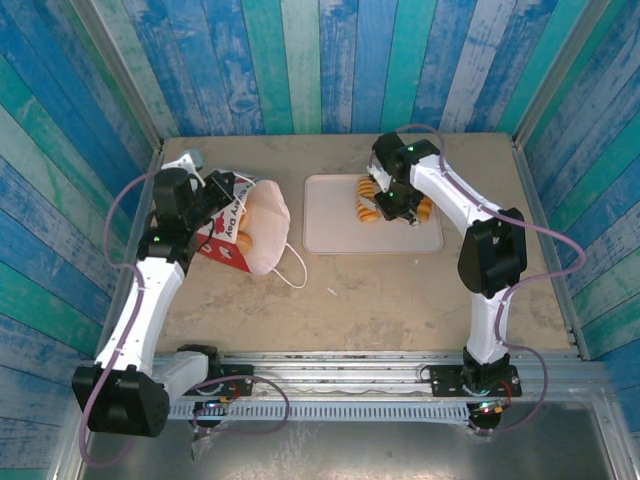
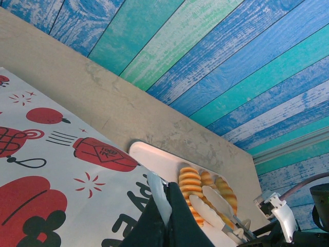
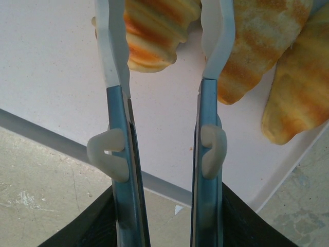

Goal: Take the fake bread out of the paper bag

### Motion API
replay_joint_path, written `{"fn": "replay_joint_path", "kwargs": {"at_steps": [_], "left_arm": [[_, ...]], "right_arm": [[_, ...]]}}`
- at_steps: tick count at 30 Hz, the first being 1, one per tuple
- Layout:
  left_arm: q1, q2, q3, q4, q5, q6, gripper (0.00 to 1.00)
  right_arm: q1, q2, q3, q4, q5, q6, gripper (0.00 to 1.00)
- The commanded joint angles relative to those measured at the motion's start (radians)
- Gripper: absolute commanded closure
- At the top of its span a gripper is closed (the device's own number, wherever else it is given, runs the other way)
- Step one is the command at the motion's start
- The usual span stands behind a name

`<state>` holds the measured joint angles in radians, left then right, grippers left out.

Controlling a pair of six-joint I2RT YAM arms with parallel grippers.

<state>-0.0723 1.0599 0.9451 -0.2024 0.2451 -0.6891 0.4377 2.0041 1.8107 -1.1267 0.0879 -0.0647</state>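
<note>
Fake bread (image 1: 368, 206) was out on the tray (image 1: 330, 228), with several golden pieces bunched at the tray's far right part. Up close, a ridged roll (image 3: 154, 31) lay on the tray's pale surface with two croissants (image 3: 259, 46) side by side just next to it.

Two more golden pieces (image 1: 243, 241) showed inside the paper bag (image 1: 232, 215). The bag lay on its side just left of the tray, white mouth gaping toward the tray and red printed side up. A white string handle (image 1: 297, 272) looped out onto the table (image 1: 400, 300) near the tray's near-left corner.

The right gripper (image 3: 164, 20) hung low over the tray's bread end with its jaws spread apart. They straddled the ridged roll, one finger (image 3: 110, 51) crossing the roll's edge and the other clear of it with a gap between. Nothing was clamped there, and whether the first finger touched the roll could not be told.

The left gripper (image 2: 164, 206) sat on the bag's side away from the tray. Its dark fingers were pressed together, pinching a white edge of the paper bag.
</note>
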Motion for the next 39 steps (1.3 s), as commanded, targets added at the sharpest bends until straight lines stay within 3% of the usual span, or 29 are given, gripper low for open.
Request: {"fn": "replay_joint_path", "kwargs": {"at_steps": [1, 14, 39], "left_arm": [[0.0, -0.031, 0.003, 0.021, -0.005, 0.0, 0.97], [0.0, -0.035, 0.009, 0.011, -0.01, 0.011, 0.98], [0.0, -0.044, 0.006, 0.008, -0.03, 0.025, 0.98]], "right_arm": [[-0.007, 0.005, 0.028, -0.023, 0.017, 0.024, 0.55], [-0.007, -0.059, -0.003, 0.016, -0.09, 0.041, 0.53], [-0.025, -0.346, -0.201, 0.204, -0.075, 0.081, 0.53]]}}
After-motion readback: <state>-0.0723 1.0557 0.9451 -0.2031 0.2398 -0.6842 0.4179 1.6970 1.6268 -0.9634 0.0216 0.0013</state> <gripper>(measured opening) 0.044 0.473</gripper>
